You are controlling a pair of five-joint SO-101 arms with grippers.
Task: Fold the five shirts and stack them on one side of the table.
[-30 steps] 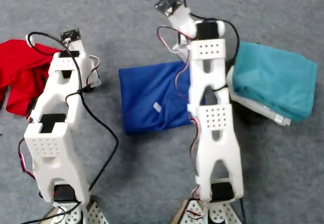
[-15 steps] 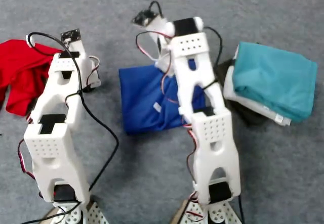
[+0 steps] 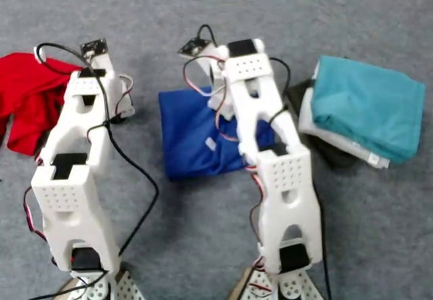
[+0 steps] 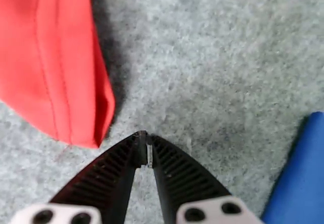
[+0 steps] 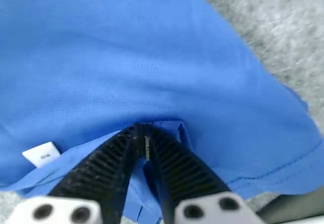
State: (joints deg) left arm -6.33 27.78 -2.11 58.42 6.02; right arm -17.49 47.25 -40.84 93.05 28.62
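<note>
1. Grey felt covers the table (image 3: pixel 379 232), and a folded blue fabric shirt (image 3: pixel 193 137) lies flat at its middle, a small white label (image 5: pixel 42 155) on the cloth.
2. At the table's left edge a crumpled red fabric shirt (image 3: pixel 24 97) lies unfolded.
3. Near the right edge a folded teal fabric shirt (image 3: pixel 369 103) rests on top of a folded white shirt (image 3: pixel 308 120).
4. The left gripper (image 4: pixel 147 150) is clenched, tips meeting over bare felt, just beside the red shirt's hem and holding nothing.
5. The right gripper (image 5: pixel 144 143) is also clenched, its tips down on the blue shirt by a small raised fold; I cannot tell whether any cloth is pinched.
</note>
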